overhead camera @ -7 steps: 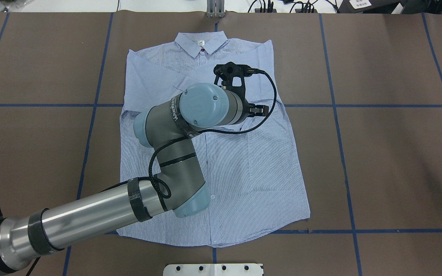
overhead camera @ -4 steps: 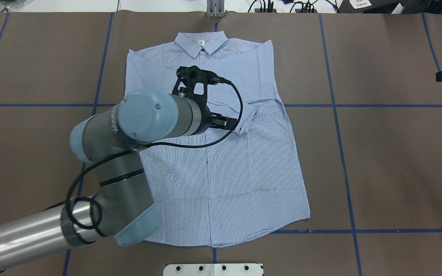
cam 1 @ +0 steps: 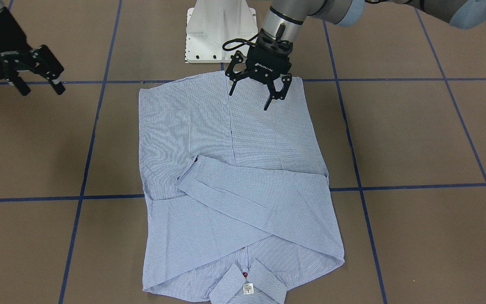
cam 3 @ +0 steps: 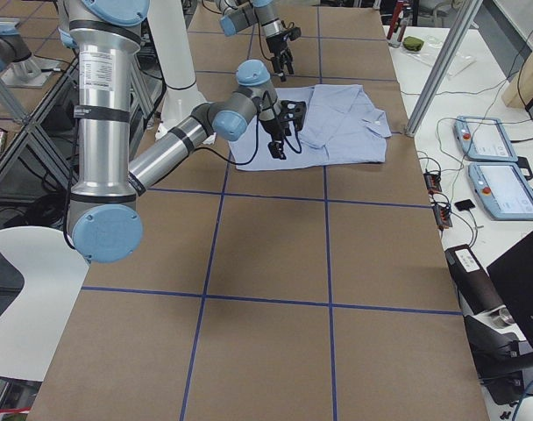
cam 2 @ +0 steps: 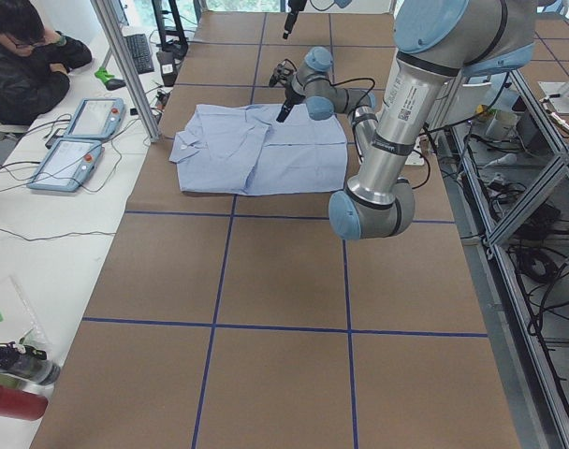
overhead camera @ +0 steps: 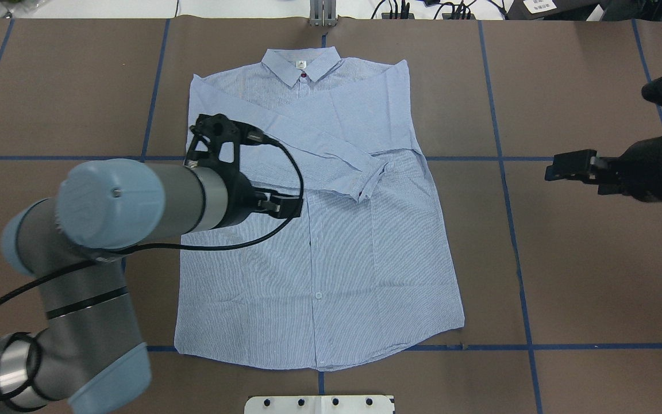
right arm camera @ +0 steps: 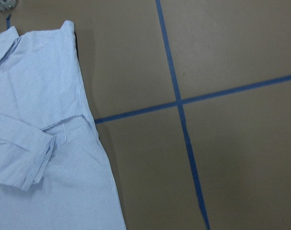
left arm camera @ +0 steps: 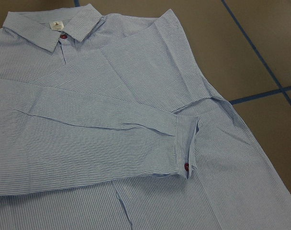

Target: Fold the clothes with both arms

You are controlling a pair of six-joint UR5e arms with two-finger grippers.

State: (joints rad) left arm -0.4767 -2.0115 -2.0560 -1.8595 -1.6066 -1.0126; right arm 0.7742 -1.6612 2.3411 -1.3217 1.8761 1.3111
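Shows the shirt (overhead camera: 331,241) spread flat and front-up on the table (overhead camera: 566,259), with collar (overhead camera: 301,60) at 12 o'clock of the overhead view and hem (overhead camera: 319,363) at 6 o'clock. Counts the sleeve stage as largely done: one sleeve (overhead camera: 319,146) folded across the chest from the 10 o'clock shoulder, its cuff (overhead camera: 367,179) resting just past centre toward 3 o'clock. Apparently hides a second sleeve brought in beneath it from the 2 o'clock side, though hard to separate the layers. Places the left hand (cam 1: 249,101) raised above the shirt on its 9 o'clock half, fingers spread wide and gripping nothing. Places the right hand (cam 1: 41,90) well off the cloth at 3 o'clock, over bare table, likewise spread and empty. Leaves the body folds to do: side edges not yet turned inward, hem not yet carried up toward the collar. Judges the task somewhere short of halfway, with the next step probably calling for both hands on the cloth at matching points.
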